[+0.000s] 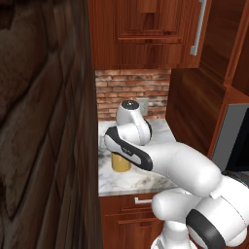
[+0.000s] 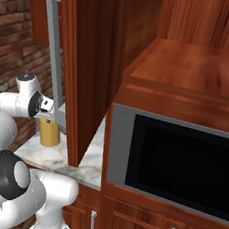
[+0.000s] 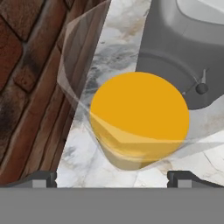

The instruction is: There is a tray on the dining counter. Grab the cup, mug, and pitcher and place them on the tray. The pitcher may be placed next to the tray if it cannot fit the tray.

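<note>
The pitcher [image 1: 120, 163] is tall and clear with yellow-orange inside. It stands upright on a marble counter [image 1: 141, 177] in a nook by the brick wall. My hand hangs straight above it, looking down into its mouth [image 3: 140, 118]. My gripper [image 3: 113, 177] is open, its two fingertips [image 3: 43, 178] spread wide on either side of the pitcher's rim, holding nothing. From the right, the pitcher [image 2: 49, 133] shows just below my wrist. The tray, cup, mug and dining counter are out of view.
A grey toaster [image 3: 183, 52] stands close beside the pitcher. The brick wall [image 3: 26, 87] is on its other side. A wooden cabinet side [image 2: 91, 73] and a built-in microwave [image 2: 181, 164] stand to the right. A dark brick wall [image 1: 44, 121] closes the left.
</note>
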Available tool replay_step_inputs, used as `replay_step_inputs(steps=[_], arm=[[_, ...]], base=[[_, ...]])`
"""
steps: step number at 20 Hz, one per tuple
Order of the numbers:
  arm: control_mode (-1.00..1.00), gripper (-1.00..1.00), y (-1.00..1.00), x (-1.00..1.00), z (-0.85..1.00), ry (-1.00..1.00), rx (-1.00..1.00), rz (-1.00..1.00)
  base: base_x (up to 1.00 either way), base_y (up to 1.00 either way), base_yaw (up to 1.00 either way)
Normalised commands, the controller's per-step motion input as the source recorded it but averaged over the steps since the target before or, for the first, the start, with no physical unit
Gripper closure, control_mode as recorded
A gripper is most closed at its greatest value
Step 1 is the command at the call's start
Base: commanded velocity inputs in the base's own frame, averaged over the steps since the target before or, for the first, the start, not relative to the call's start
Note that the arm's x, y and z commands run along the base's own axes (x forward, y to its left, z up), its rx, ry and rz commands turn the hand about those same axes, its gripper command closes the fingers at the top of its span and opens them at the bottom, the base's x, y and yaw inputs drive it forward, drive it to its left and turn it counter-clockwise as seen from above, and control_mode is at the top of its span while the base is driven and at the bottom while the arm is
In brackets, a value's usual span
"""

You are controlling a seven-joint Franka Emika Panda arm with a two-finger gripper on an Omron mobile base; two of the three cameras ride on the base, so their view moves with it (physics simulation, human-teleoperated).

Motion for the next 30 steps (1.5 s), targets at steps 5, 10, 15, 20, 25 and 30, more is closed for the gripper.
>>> replay_step_inputs(steps=[5, 10, 15, 20, 25, 30], arm=[[-1.00, -1.00, 0.00, 0.00, 0.00, 0.00, 0.00, 0.00], [-1.00, -1.00, 0.00, 0.00, 0.00, 0.00, 0.00, 0.00], [-1.00, 1.00, 0.00, 0.00, 0.00, 0.00, 0.00, 0.00], [-1.00, 1.00, 0.00, 0.00, 0.00, 0.00, 0.00, 0.00], [-1.00, 1.00, 0.00, 0.00, 0.00, 0.00, 0.00, 0.00], [-1.00, 1.00, -0.03, 0.00, 0.00, 0.00, 0.00, 0.00]], base=[[0.00, 0.00, 0.00], [0.00, 0.00, 0.00], [0.00, 0.00, 0.00], [0.00, 0.00, 0.00], [0.00, 0.00, 0.00], [0.00, 0.00, 0.00]])
